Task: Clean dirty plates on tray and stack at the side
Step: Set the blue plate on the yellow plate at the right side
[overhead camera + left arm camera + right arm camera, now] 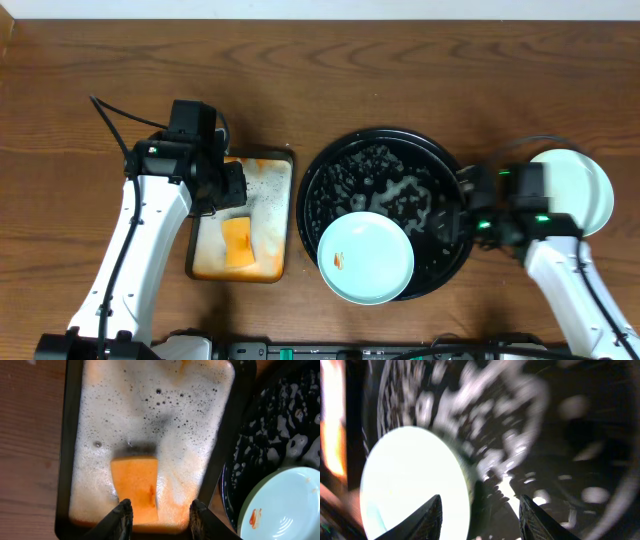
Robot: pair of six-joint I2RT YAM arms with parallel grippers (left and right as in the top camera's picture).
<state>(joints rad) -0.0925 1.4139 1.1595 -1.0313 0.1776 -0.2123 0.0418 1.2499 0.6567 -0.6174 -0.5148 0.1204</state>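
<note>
One pale mint-blue plate (365,258) with a small orange smear lies on the front part of the round black tray (340,170). It also shows in the left wrist view (285,505) and, blurred, in the right wrist view (415,485). Another pale plate (578,185) lies on the bare wood at the right; I cannot tell if more lie under it. My left gripper (232,185) (160,512) is open above the orange sponge (135,487). My right gripper (466,192) (480,520) is open and empty at the tray's right rim, beside the plate's edge.
A rectangular tray (275,165) with foam and orange stain sits left of the black tray and holds the sponge (237,243). The black tray's surface (280,420) is wet with suds. Brown wood tabletop (420,80) lies all round.
</note>
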